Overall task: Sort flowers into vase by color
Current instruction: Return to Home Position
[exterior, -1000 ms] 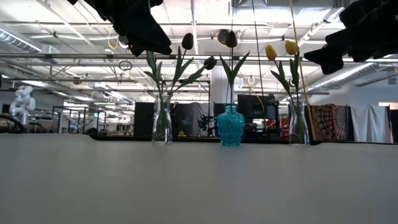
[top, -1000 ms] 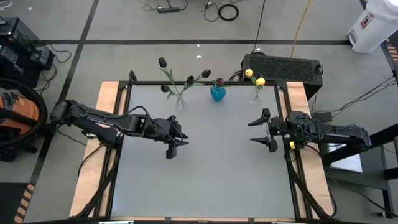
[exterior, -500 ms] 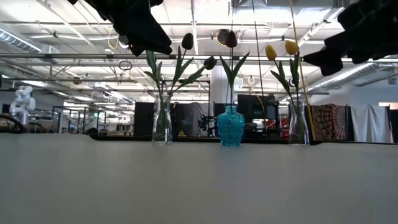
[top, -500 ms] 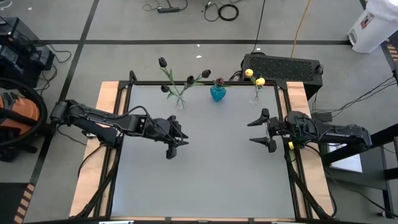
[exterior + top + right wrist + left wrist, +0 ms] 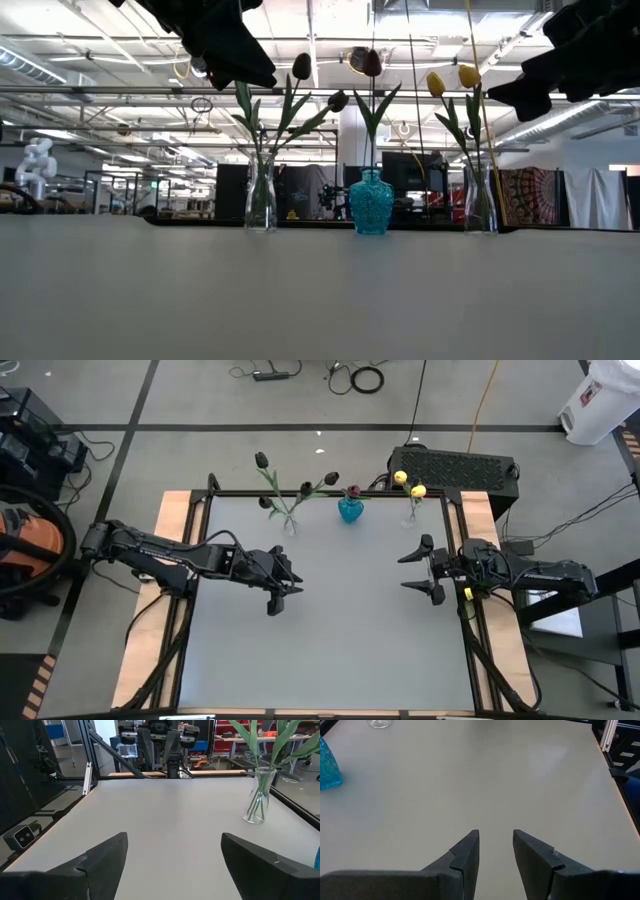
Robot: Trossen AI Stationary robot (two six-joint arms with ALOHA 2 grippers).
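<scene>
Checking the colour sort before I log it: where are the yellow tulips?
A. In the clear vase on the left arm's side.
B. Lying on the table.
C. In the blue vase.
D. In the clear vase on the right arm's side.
D: both yellow tulips stand in the clear vase on the right arm's side of the blue vase, which holds a dark red tulip.

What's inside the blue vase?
One dark red tulip stands in the blue vase; tinted glass hides its lower stem. The left gripper and right gripper hover open, elsewhere over the table.
</scene>
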